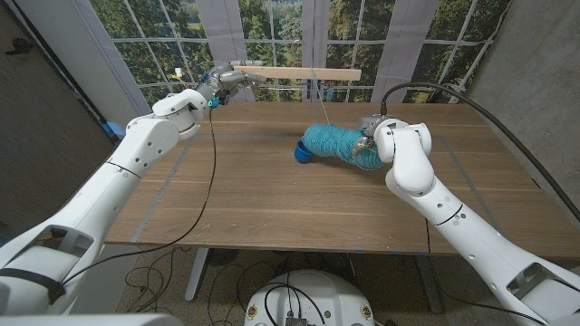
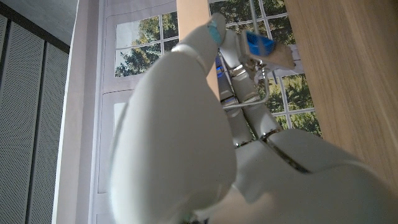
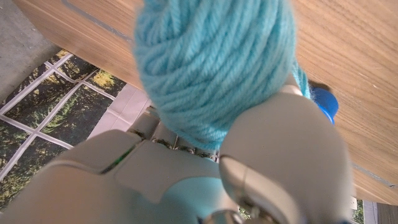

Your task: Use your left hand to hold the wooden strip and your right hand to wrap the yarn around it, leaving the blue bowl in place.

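Observation:
My left hand (image 1: 225,83) holds one end of the pale wooden strip (image 1: 304,73), which is raised level above the table's far edge. In the left wrist view the strip (image 2: 194,15) runs past my left hand's (image 2: 186,143) fingers (image 2: 249,46). A thin teal strand hangs from the strip to the teal yarn skein (image 1: 331,142) held over the table. My right hand (image 1: 372,138) grips the skein's right end. In the right wrist view the yarn (image 3: 211,62) bulges out of that hand (image 3: 280,155). The blue bowl (image 1: 302,152) sits at the skein's left end, and its blue rim (image 3: 324,102) shows in the right wrist view too.
The wooden table (image 1: 272,199) stretches bare toward me in front of the yarn. A window wall stands behind the far edge. A black cable (image 1: 214,163) hangs from my left wrist across the table, and another (image 1: 471,104) loops over my right arm.

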